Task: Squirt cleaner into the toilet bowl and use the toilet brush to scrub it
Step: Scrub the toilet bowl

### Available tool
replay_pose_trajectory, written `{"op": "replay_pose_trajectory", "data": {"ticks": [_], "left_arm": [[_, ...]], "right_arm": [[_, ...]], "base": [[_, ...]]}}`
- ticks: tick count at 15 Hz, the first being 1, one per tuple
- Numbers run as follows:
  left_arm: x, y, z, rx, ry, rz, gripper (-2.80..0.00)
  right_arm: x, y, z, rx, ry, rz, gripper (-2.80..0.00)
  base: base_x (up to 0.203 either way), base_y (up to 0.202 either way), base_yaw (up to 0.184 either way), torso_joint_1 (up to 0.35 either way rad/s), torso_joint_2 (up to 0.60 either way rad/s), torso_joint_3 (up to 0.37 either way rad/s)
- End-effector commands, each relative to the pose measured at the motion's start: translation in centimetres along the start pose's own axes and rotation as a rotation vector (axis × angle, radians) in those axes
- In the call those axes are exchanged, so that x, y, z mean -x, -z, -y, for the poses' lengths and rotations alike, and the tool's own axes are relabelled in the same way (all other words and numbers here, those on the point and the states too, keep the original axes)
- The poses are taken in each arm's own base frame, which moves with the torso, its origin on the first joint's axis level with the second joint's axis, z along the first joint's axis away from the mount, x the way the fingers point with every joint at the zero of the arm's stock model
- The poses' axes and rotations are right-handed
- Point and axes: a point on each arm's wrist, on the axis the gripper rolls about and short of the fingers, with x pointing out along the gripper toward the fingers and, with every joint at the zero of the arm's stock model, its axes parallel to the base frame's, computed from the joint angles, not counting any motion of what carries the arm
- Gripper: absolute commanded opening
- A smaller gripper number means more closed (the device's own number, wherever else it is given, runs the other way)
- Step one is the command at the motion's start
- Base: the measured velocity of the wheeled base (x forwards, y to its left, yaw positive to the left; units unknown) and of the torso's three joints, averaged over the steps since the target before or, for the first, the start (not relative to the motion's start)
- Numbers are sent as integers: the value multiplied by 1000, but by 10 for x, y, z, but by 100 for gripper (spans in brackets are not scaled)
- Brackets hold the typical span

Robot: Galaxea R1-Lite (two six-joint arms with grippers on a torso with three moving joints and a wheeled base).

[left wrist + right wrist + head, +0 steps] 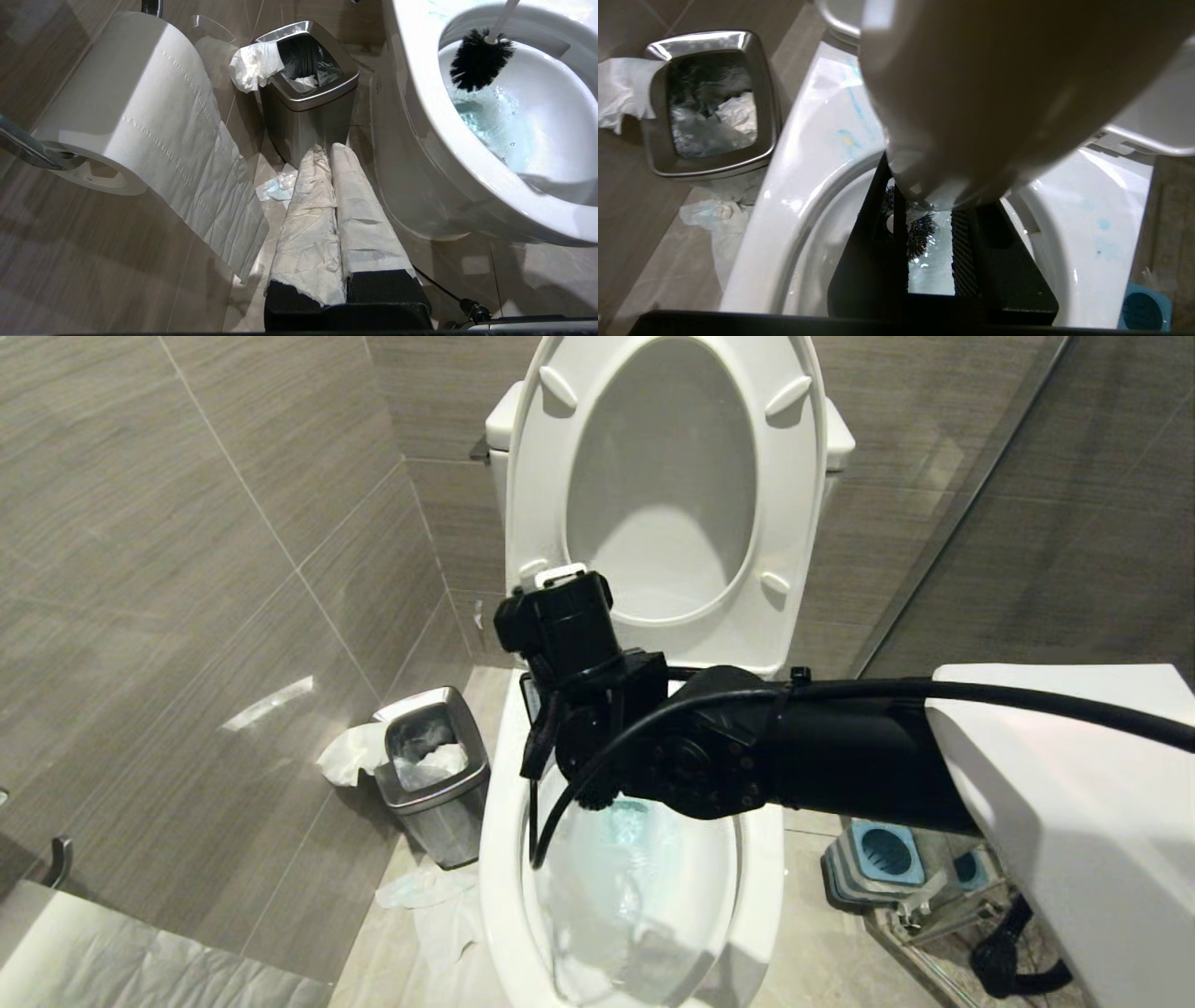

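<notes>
The toilet bowl (499,821) stands with seat and lid raised. Pale turquoise cleaner (481,121) tints its water and streaks the rim (852,93). The toilet brush has its black bristle head (476,58) low inside the bowl, just above the water, with the white handle (502,18) rising from it. My right arm (709,756) reaches across the bowl from the right. My right gripper (930,205) points down into the bowl, shut on the brush handle (971,93). The bristles (920,233) show between its fingers. My left gripper (329,149), with white-wrapped fingers, hangs shut and empty beside the bowl.
A square steel waste bin (434,765) with crumpled paper stands on the floor left of the toilet, tissue scraps (420,891) beside it. A toilet paper roll (131,107) hangs on the left wall. The grey-and-blue brush holder (882,854) sits on the floor to the right.
</notes>
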Motion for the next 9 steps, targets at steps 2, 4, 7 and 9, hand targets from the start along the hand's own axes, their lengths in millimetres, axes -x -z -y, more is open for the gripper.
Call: {"op": "replay_pose_trajectory", "data": {"ticks": [2, 4, 7, 9], "left_arm": [[0, 0, 0, 0, 0, -2, -280], [0, 0, 0, 1, 0, -2, -280], [0, 0, 0, 0, 0, -2, -280], [0, 0, 0, 0, 0, -2, -280]], "right_arm": [[13, 0, -12, 6, -31, 5, -280], [25, -4, -13, 15, -49, 2, -280], [44, -6, -13, 36, -75, -20, -280], [61, -2, -13, 53, -100, -45, -280]], "base": [[0, 0, 0, 0, 0, 0], [0, 0, 0, 0, 0, 0], [0, 0, 0, 0, 0, 0], [0, 0, 0, 0, 0, 0]]}}
